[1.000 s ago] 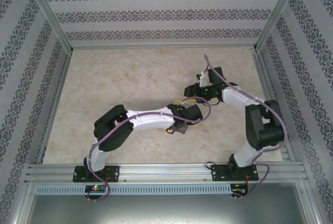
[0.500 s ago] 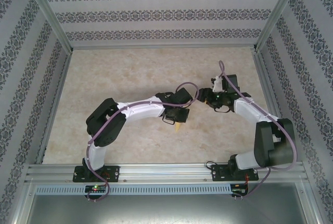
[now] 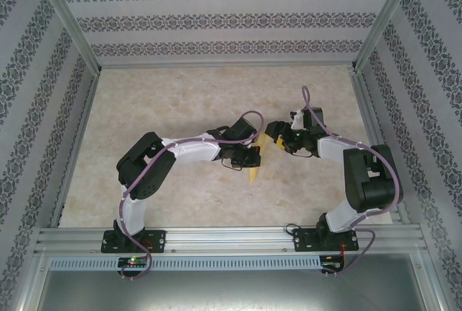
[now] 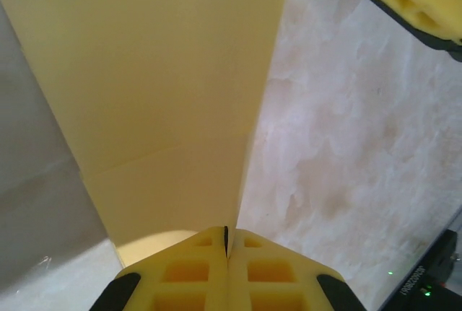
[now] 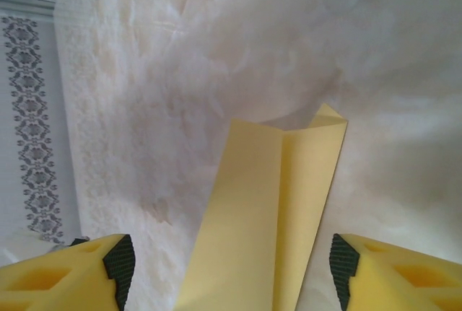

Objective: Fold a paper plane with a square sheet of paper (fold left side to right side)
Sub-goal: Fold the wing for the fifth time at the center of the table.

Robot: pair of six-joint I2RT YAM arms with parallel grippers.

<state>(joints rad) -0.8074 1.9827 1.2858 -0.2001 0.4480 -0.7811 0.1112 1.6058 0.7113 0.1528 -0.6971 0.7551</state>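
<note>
Yellow paper (image 3: 254,169), folded into a narrow strip with a centre crease, is hanging clamped between my left fingers (image 4: 238,253), which are pressing flat together on its edge over the middle of the desk (image 3: 180,94). My right fingers (image 3: 275,136) are standing wide apart just beside them, one on each side of the strip, without gripping it.
</note>
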